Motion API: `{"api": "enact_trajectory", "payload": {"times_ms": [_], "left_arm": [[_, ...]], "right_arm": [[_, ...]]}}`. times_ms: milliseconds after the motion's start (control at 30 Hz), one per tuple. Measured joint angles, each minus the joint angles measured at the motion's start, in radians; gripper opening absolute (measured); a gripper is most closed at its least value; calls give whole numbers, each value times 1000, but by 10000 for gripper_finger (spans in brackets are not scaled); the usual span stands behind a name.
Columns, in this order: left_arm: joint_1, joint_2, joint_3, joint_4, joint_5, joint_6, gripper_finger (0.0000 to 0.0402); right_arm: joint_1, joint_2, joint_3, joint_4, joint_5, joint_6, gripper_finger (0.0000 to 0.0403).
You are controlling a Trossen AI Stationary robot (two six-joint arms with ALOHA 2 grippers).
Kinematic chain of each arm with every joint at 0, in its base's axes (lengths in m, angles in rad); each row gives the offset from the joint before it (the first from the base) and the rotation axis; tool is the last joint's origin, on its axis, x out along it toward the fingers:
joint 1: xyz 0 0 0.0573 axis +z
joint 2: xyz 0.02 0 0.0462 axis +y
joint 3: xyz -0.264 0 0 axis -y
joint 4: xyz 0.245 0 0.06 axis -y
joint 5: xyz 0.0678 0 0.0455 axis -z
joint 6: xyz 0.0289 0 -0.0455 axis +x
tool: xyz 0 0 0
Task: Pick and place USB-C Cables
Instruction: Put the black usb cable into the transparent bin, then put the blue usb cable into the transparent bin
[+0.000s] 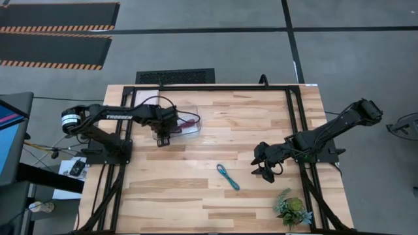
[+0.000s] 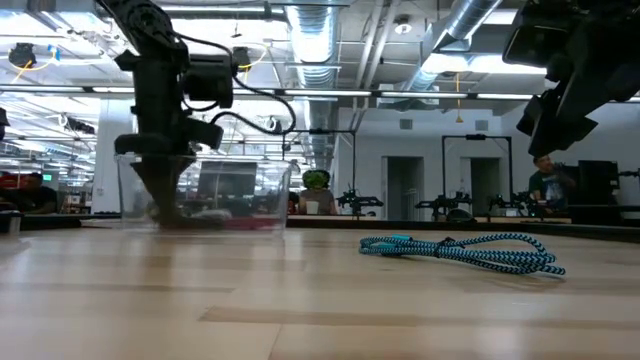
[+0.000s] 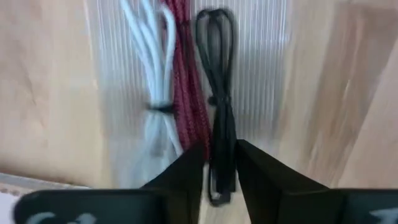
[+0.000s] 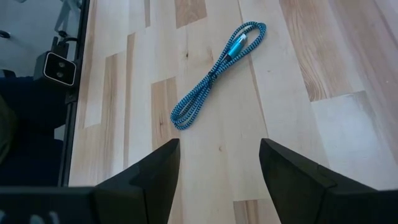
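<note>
A clear plastic container (image 1: 194,108) stands at the table's far left. The white cable (image 3: 152,74), the maroon cable (image 3: 186,81) and the black cable (image 3: 217,68) lie side by side on its floor. My left gripper (image 3: 221,149) reaches down into it (image 2: 165,200), nearly shut around the black cable's end. The teal cable (image 1: 228,176) lies as a long loop flat on the table's middle (image 4: 214,78). My right gripper (image 1: 264,172) hangs open above the table, to the right of the teal cable, touching nothing. My left gripper has the black cable's near end (image 3: 222,180) pinched between its two fingers, which come from above and point down into the container. The rest of the bundle lies stretched out on the container's floor beside the maroon cable.
A small green potted plant (image 1: 292,210) stands near the table's near right corner. A black frame (image 1: 297,117) runs around the tabletop. Bare wood lies between the container and the teal cable (image 2: 460,248). People and equipment show in the room behind.
</note>
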Motion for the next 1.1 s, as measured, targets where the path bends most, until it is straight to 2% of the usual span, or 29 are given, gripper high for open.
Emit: {"api": "enact_trajectory", "payload": {"times_ms": [300,500,600,733,833,1100], "left_arm": [[0,0,132,-128,-9,0,128],[-10,-1,359,-309,-75,-27,134],[-43,-3,483,-332,-48,-39,134],[-119,-13,587,-204,57,-47,135],[-197,-12,589,-40,133,-34,135],[-387,43,533,315,137,84,135]], "right_arm": [[0,0,0,0,0,0,244],[0,0,0,1,0,0,244],[0,0,0,1,0,1,244],[0,0,0,1,-1,23,244],[0,0,0,1,-1,26,244],[0,0,0,4,-2,31,244]]}}
